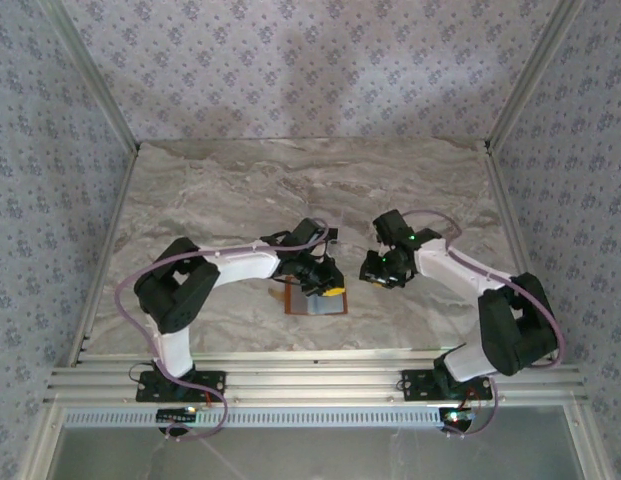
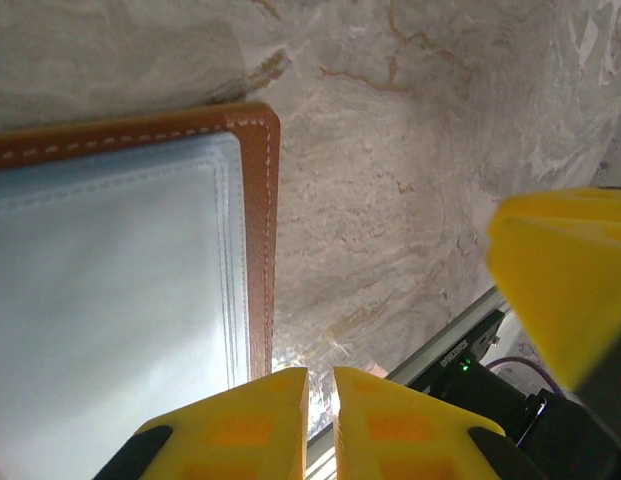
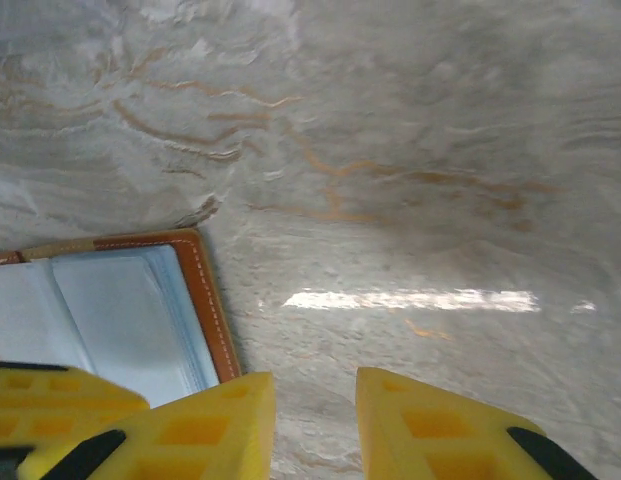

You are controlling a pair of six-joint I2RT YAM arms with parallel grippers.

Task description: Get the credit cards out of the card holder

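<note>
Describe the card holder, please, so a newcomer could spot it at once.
On the marble table, look under the yellow-fingered left gripper. The card holder lies open there, its stitched tan-brown leather border around pale grey-blue lining standing out from the marble.

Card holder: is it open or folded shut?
The card holder is open: its grey-blue inner lining faces up on the table.
</note>
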